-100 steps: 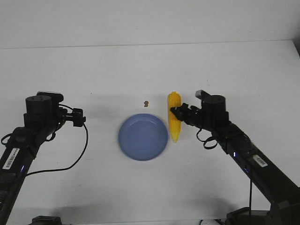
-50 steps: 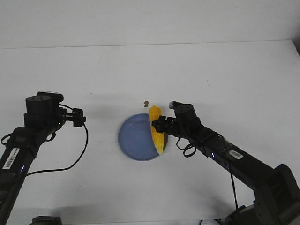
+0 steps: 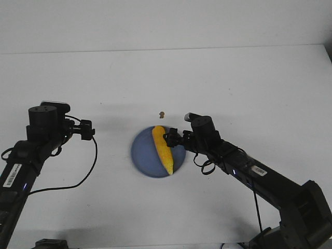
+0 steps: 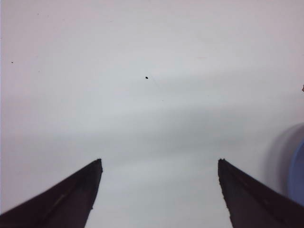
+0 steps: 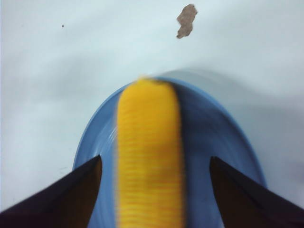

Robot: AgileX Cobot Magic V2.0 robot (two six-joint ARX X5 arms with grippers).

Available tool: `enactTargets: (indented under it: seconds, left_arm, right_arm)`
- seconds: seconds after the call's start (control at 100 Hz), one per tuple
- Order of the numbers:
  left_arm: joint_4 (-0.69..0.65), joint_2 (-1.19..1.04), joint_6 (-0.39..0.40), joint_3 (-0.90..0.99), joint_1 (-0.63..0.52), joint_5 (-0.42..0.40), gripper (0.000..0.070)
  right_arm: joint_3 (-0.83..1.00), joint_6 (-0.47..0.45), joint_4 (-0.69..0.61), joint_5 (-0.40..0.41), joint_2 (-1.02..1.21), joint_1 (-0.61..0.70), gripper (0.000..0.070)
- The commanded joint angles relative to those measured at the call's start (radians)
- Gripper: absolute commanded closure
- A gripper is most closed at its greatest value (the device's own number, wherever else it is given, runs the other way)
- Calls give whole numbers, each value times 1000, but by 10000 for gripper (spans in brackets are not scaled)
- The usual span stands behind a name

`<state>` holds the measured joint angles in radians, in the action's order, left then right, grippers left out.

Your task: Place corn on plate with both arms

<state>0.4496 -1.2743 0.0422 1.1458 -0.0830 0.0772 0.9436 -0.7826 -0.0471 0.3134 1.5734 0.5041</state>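
Both fingers of the right gripper (image 5: pixel 154 190) stand wide apart beside the corn (image 3: pixel 162 149), which lies on the plate (image 3: pixel 142 155) near the table's middle, so it should withdraw straight without nudging it, while the left gripper (image 4: pixel 159 190) hangs open, holding nothing.

A second ago the corn (image 3: pixel 162 149) was held in the air by the right gripper, just right of the plate (image 3: pixel 145 155), upright in the frame. Half a second ago it overlapped the plate's right rim. Now it sits over the plate's middle, tilted with its upper end toward the upper left. The right gripper (image 3: pixel 170 138) has swept leftward with it from beside the plate to over its right half, the arm stretching farther across the frame's centre.
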Motion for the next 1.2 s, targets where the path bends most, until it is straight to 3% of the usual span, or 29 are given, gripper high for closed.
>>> enactTargets:
  seconds: [0.0,0.32,0.52,0.88,1.07,1.19]
  left_arm:
    - [-2,-11,-2,11,-2,2,197]
    - [7,-11,0,11,-2,-7,198]
    - [10,-11,-6,11,-2,-7,198]
    - [2,-8,-44,11,-2,0,199]
    - [-36,19,-73,-1,-3,82,201]
    - [-108,86,-87,-68,-4,87,203]
  right_arm:
    - [12,-2,12,0,18,9,215]
    - [12,62,49,-11,-41,-59,215]
    - [12,221,-20,-102,-165,-180,215]
    - [11,599,-262,-296,-492,-443,215]
    - [6,652,-332,-322,-630,-522,215]
    - [-13,687,-328,-321,-707,-525,215]
